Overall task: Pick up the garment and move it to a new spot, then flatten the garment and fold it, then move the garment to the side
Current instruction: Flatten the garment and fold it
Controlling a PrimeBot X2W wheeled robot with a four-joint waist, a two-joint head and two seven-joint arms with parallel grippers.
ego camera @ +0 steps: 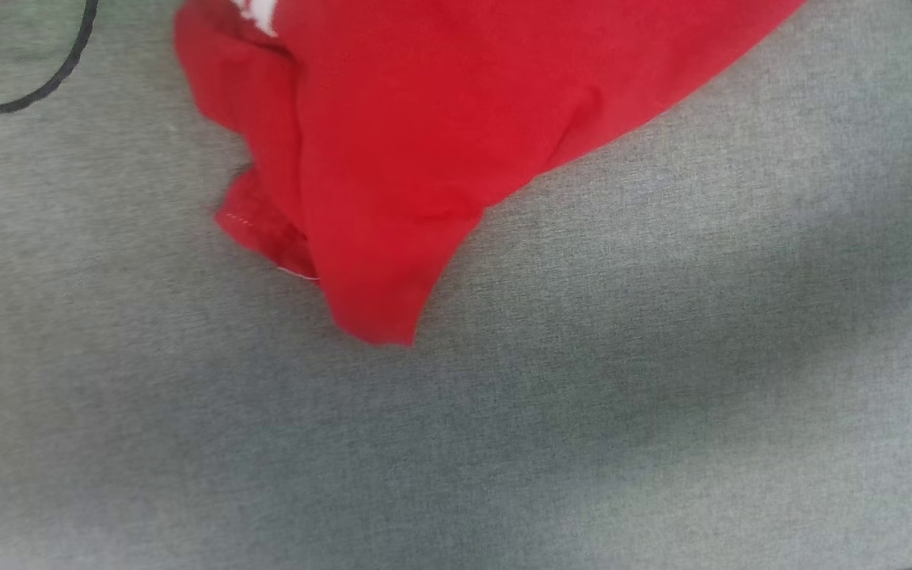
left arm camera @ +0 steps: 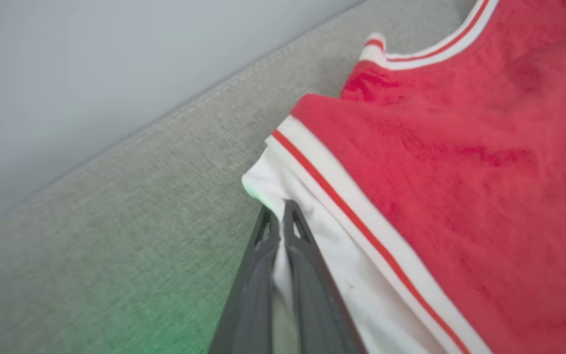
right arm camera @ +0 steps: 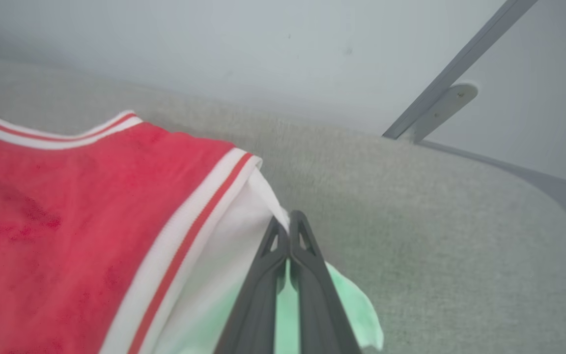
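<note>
In right gripper (right arm camera: pixel 288 222), garment (right arm camera: pixel 67 211) sleeve.

One garment (ego camera: pixel 393 134); two white sleeves, one (left arm camera: pixel 356 295) per wrist view; two grippers, left gripper (left arm camera: pixel 279 219) and right gripper (right arm camera: pixel 289 227), each with two dark fingers (left arm camera: pixel 251 295); one black cable (ego camera: pixel 52 79); one grey fabric surface (ego camera: pixel 662 396); one slanted metal strut (right arm camera: pixel 460 69).

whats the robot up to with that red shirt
A two-armed robot is handling a red jersey-style garment on a grey fabric surface. Its left jaws are shut on one white sleeve, and its right jaws are shut on the other white sleeve, on either side of the neckline. The red lower part lies rumpled on the surface. It is not yet flattened or folded.
</note>
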